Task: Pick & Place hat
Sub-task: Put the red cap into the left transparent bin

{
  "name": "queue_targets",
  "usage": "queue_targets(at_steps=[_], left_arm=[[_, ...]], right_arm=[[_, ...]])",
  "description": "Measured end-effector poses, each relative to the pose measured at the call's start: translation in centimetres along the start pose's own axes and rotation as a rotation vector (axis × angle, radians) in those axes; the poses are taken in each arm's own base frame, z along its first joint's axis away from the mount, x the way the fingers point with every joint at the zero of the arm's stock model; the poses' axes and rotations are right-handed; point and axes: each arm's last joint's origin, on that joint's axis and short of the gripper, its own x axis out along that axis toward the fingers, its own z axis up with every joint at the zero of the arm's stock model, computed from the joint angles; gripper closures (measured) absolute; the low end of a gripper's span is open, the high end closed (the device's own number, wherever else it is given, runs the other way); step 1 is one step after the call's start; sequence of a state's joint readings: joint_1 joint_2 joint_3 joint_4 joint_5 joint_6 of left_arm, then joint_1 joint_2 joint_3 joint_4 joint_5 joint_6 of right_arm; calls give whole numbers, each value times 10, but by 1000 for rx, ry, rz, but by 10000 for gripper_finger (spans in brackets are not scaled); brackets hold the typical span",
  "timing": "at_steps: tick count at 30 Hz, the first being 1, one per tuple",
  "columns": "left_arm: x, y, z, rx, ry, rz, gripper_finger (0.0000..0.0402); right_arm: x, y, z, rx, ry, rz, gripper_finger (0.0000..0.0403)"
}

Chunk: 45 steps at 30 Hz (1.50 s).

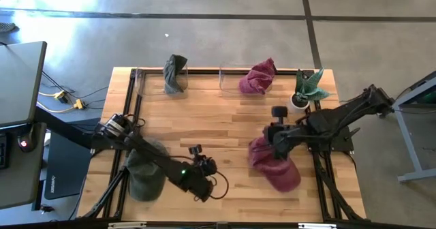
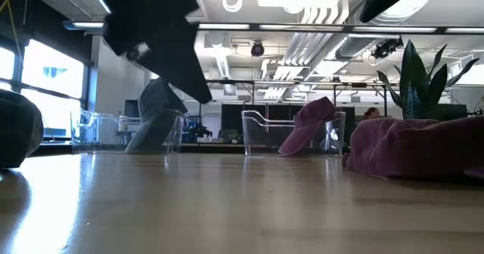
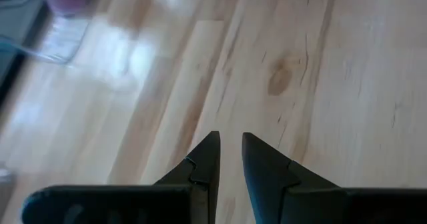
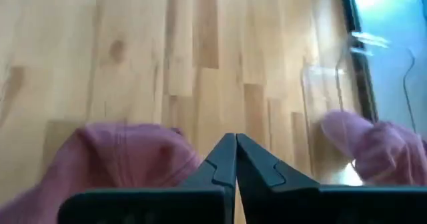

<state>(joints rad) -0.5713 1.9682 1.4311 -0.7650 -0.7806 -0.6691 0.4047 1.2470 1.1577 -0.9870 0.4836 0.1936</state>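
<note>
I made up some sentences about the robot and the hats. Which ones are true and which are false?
1. A maroon hat lies on the table under the right tool. True.
2. The right tool is wide open. False: its fingers are shut together well above the hat.
3. The green hat sits inside a clear bin. False: it lies on the table near the left arm; a different dark green hat is in the left clear bin.
4. A potted plant stands at the table's far right corner. True.
5. The left tool holds a hat. False: only bare wood shows between its fingers.
</note>
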Motion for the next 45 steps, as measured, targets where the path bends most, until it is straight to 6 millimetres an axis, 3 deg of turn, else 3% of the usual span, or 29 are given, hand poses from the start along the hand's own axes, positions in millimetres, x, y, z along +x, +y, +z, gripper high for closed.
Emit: queue_targets(at_steps=[5, 11, 15, 18, 22, 27, 33, 37, 42, 45], left_arm=[[-7, -7, -7, 17, -24, 13, 342], [-6, -6, -5, -12, -25, 13, 342], [-4, -5, -4, -18, -25, 16, 342], [-3, -4, -4, -22, -23, 17, 342], [-1, -3, -3, -28, -14, 11, 342], [1, -2, -1, -39, -7, 2, 342], [0, -2, -1, -34, -6, 2, 342], [0, -1, -3, -20, 3, 10, 342], [-6, 1, -10, 2, 30, 44, 342], [-10, 1, -13, -11, 36, 57, 342]], right_arm=[[25, 2, -19, -147, 120, 211, 373], [73, 22, -68, -240, 212, 391, 289], [92, 34, -94, -349, 183, 371, 219], [98, 40, -100, -394, 117, 299, 188], [107, 46, -112, -447, 102, 279, 193], [118, 49, -125, -461, 147, 283, 258], [117, 48, -108, -438, 111, 253, 382], [104, 36, -72, -398, 45, 123, 367], [70, 15, -19, -338, -50, -228, 385], [55, 9, -1, -283, -93, -269, 385]])
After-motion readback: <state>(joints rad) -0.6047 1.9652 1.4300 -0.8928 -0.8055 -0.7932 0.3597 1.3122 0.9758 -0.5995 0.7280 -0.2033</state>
